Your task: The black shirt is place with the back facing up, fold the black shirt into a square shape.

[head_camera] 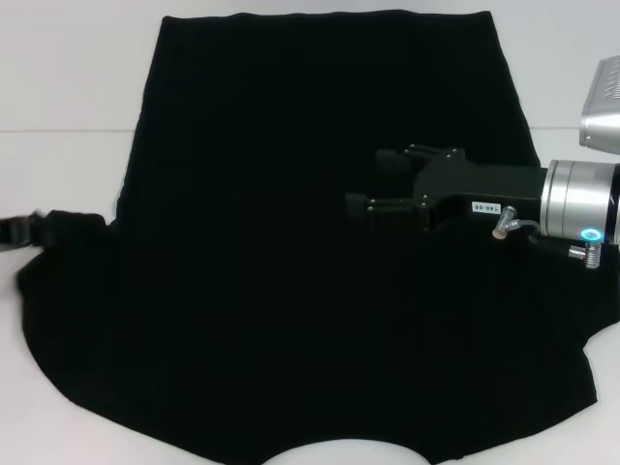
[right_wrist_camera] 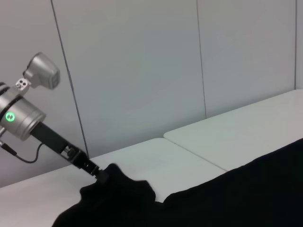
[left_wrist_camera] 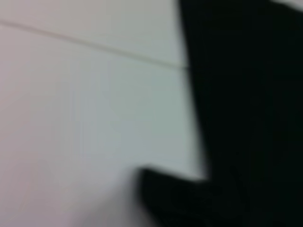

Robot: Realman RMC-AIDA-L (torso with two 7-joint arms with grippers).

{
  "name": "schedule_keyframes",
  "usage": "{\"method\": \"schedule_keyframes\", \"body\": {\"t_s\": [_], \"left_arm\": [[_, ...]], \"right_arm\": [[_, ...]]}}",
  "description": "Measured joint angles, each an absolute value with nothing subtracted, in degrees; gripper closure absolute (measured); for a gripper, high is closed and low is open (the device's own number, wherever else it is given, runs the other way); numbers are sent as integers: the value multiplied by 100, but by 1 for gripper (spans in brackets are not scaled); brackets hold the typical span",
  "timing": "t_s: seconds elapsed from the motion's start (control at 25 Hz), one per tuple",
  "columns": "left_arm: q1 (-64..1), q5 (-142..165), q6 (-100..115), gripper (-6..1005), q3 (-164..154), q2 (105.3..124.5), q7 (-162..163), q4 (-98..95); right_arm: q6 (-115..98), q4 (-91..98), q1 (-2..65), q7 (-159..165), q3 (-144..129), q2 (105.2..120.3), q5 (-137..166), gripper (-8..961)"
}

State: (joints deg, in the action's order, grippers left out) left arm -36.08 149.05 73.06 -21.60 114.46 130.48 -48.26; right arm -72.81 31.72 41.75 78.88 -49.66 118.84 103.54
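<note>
Both grippers work the black shirt [head_camera: 291,242]: left gripper [right_wrist_camera: 100,177] clamps its sleeve (right gripper [head_camera: 373,189] parted above).

Even, bright, diffuse light fills all 3 views, with no hard shadows or glare on the white table [head_camera: 68,87]. The black shirt [head_camera: 291,242] reads as a near-featureless dark mass, folds barely visible. The head view is sharp, slightly soft at 9 o'clock. The left wrist view is heavily blurred throughout. The right wrist view is clear, with 1 small green lamp glowing at 9 o'clock.
</note>
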Motion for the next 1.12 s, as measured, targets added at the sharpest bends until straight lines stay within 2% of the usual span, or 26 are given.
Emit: {"method": "schedule_keyframes", "body": {"t_s": [0.16,0.44,0.6,0.72,0.96,1.12], "left_arm": [[-3644,14136,7939,984,-2245,11463,12765,-4829],[-3778,13566,8242,975,-2776,11736,12515,-4581],[-3809,13267,8356,965,-3100,11991,12137,-4520],[-3831,13184,8391,958,-3286,12077,12020,-4561],[-3734,12490,8852,719,-3260,11980,11490,-4403],[-3649,11715,9364,567,-3284,11988,10058,-3889]], "right_arm": [[-7281,3173,4158,7886,-4966,11891,10354,40],[-7279,3173,4133,7884,-4966,11892,10353,39],[-7269,3173,4108,7884,-4963,11891,10354,39],[-7267,3173,4100,7916,-4909,11861,10354,39],[-7277,3210,4096,8309,-4690,11753,10354,41],[-7160,3258,4095,9428,-4688,11594,10393,41]]}}
